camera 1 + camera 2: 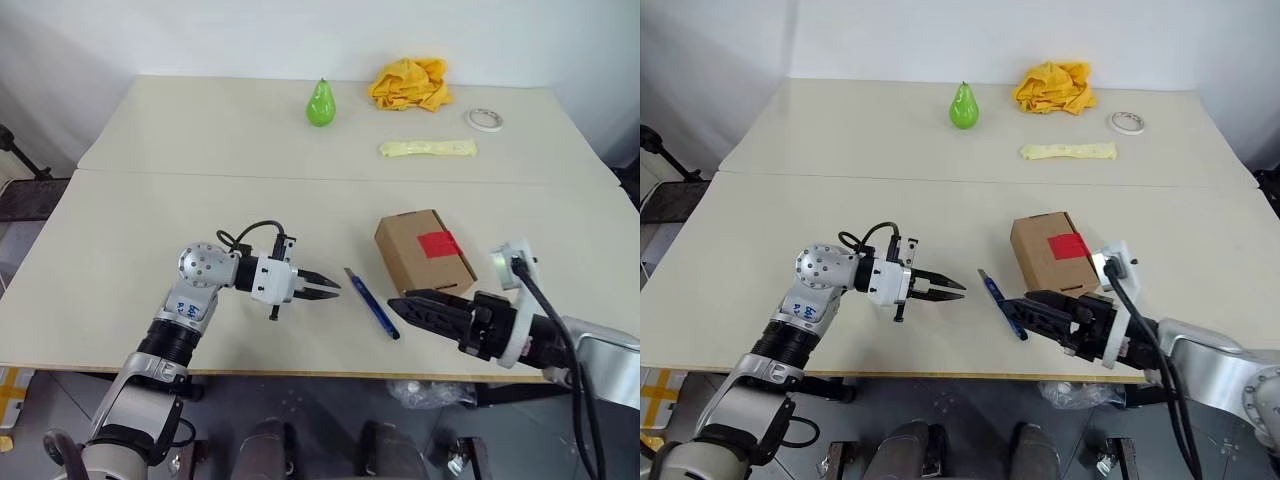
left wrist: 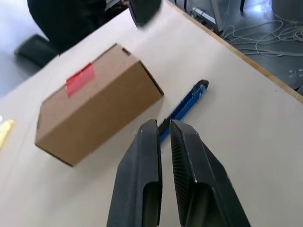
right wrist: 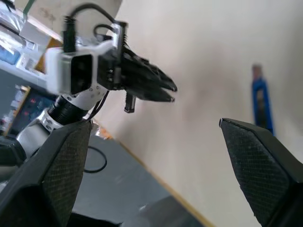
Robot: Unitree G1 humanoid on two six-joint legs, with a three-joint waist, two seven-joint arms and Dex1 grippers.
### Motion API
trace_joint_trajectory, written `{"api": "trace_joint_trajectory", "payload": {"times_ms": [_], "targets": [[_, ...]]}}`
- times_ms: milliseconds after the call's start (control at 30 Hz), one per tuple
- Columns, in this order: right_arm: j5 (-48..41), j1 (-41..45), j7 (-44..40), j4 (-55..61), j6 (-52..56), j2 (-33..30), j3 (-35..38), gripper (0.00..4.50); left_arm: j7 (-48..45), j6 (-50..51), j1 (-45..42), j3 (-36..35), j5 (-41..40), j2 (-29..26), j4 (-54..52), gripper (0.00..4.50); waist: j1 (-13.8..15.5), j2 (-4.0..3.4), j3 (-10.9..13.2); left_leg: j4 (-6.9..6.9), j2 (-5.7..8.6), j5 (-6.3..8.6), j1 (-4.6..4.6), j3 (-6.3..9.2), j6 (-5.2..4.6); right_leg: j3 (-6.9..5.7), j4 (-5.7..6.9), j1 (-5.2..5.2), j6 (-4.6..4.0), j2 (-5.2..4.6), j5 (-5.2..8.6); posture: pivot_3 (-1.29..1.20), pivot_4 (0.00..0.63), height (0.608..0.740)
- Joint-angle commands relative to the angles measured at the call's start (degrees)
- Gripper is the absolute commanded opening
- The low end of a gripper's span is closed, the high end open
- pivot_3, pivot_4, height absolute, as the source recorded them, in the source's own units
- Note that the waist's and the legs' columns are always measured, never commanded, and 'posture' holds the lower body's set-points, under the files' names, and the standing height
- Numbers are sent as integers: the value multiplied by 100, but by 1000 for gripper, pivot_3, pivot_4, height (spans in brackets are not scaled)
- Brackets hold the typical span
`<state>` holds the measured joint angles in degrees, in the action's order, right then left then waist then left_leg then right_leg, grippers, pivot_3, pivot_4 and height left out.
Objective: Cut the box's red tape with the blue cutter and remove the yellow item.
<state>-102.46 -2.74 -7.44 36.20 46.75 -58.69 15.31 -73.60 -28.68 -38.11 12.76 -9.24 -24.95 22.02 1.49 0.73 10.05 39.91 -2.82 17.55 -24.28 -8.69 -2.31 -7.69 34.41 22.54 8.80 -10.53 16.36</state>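
Left gripper (image 1: pixel 328 288): fingers nearly together, empty, above the worktop (image 1: pixel 130 270), tips toward the blue cutter (image 1: pixel 372 303); right gripper (image 1: pixel 1015 308): fingers wide apart, empty, at the cutter's near end; cutter flat just beside the box (image 1: pixel 424 250); red tape (image 1: pixel 437 243) on top; beyond, pear (image 1: pixel 320 103), cloth (image 1: pixel 409 83)

Wide-spread right claw (image 3: pixel 165 175) frames left claw (image 3: pixel 163 92) and blue cutter (image 3: pixel 262 104).

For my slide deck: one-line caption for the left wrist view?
Nearly shut left gripper aimed at the blue cutter beside the red-taped box.
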Motion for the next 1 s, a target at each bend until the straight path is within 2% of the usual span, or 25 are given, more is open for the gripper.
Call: {"api": "trace_joint_trajectory", "payload": {"times_ms": [33, 100, 200, 400, 500, 733, 1000], "targets": [[1684, -584, -1029, 501, -6, -229, 461, 4500, -390, 147, -168, 208, 0, 14, 421, 458, 16, -4, -2, -1, 3, 0, 0, 0, 0, 0, -1, 0, 0, 0, 0, 0, 150, 740], [2726, -892, -1343, 676, -226, -265, 302, 4500, -486, 572, -357, 155, -155, 163, 776, 458, 7, -2, -1, 0, 2, 2, -1, -4, -1, 0, -4, 1, 0, 0, 0, 0, 150, 740], [3398, -1003, -1491, 788, -317, -96, 12, 4500, -588, 791, -506, 83, -181, 242, 1037, 1007, -9, -1, -1, 2, 2, 2, -3, -5, -1, 1, -4, 4, 0, 0, 0, 0, 150, 740], [4888, -597, -1377, 913, -606, 612, -1160, 4500, -394, 1068, -279, -195, -177, -58, 763, 2866, -90, -2, -1, -8, -5, 1, -1, -7, 12, -1, 1, 11, 0, 6, 0, 0, 150, 740], [5667, -265, -992, 688, -664, 1118, -1664, 4500, -294, 1401, 17, -422, -258, -399, 347, 2866, -151, -2, -1, -10, -5, -1, -1, -9, 14, -1, 4, 15, 0, 6, 0, 0, 150, 740], [6316, 171, -529, 501, -184, 1957, -2308, 4500, 58, 2180, 817, -748, -444, -865, -863, 2866, -145, -6, 1, -13, 0, 0, -1, -6, 13, -2, 10, 16, 0, 0, 0, 0, 150, 740], [6773, 222, -383, 175, 312, 2247, -2403, 4500, 189, 2530, 934, -786, -437, -981, -1331, 2866, -153, -7, 0, -15, -2, -1, 5, -12, 15, -3, 10, 15, -1, 1, 1, 0, 150, 740]]}}
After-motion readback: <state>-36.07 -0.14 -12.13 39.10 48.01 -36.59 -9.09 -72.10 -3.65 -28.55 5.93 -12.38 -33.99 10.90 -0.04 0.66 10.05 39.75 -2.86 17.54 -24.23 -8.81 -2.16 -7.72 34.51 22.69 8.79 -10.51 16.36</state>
